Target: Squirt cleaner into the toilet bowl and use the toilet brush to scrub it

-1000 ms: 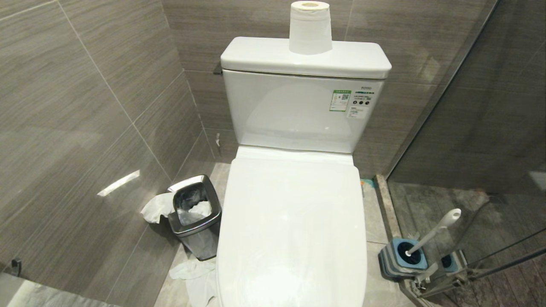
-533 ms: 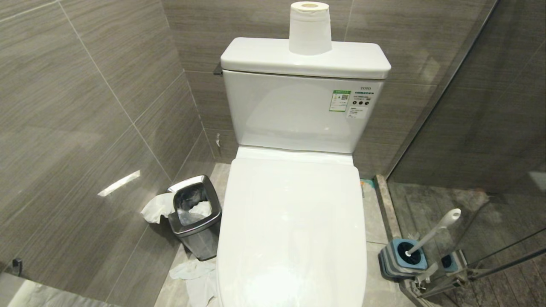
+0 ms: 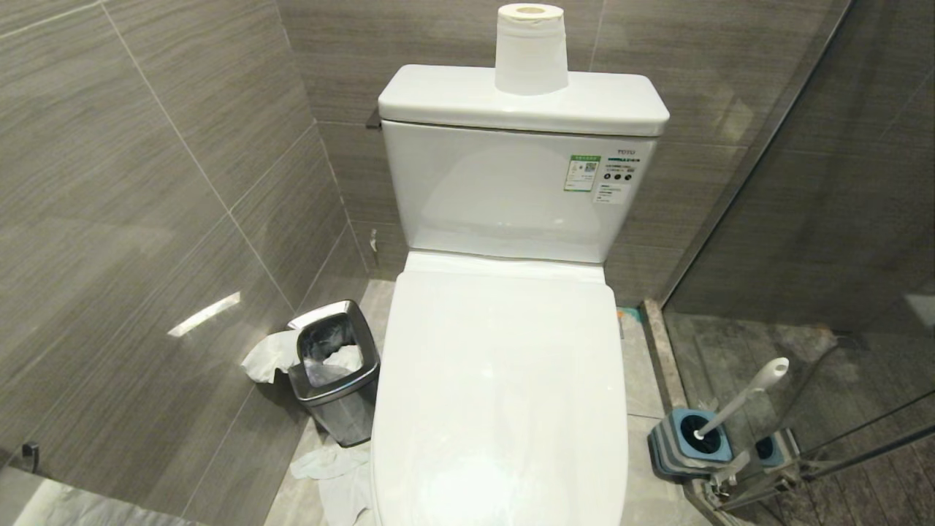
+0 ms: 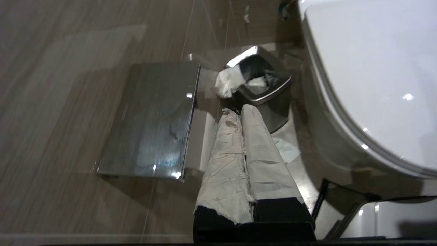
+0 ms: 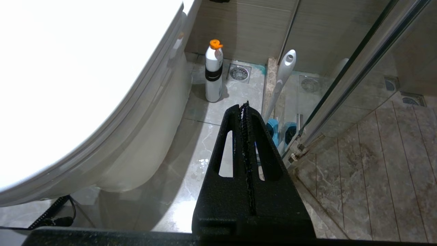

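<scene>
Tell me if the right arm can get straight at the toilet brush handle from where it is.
Probably yes. The right gripper, shut and empty, hangs short of the toilet brush in its base beside the toilet bowl; nothing lies between, though the glass door stands close.

Waste bin (image 3: 334,369) left of toilet bowl (image 3: 500,394), toilet brush (image 3: 741,398) right

White toilet bowl (image 3: 504,394); grey striated wall tiles (image 3: 146,183).

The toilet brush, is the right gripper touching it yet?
Apart. In the right wrist view, the shut right gripper hangs above the floor, and the toilet brush stands beyond it in its blue holder, with floor showing between them.
</scene>
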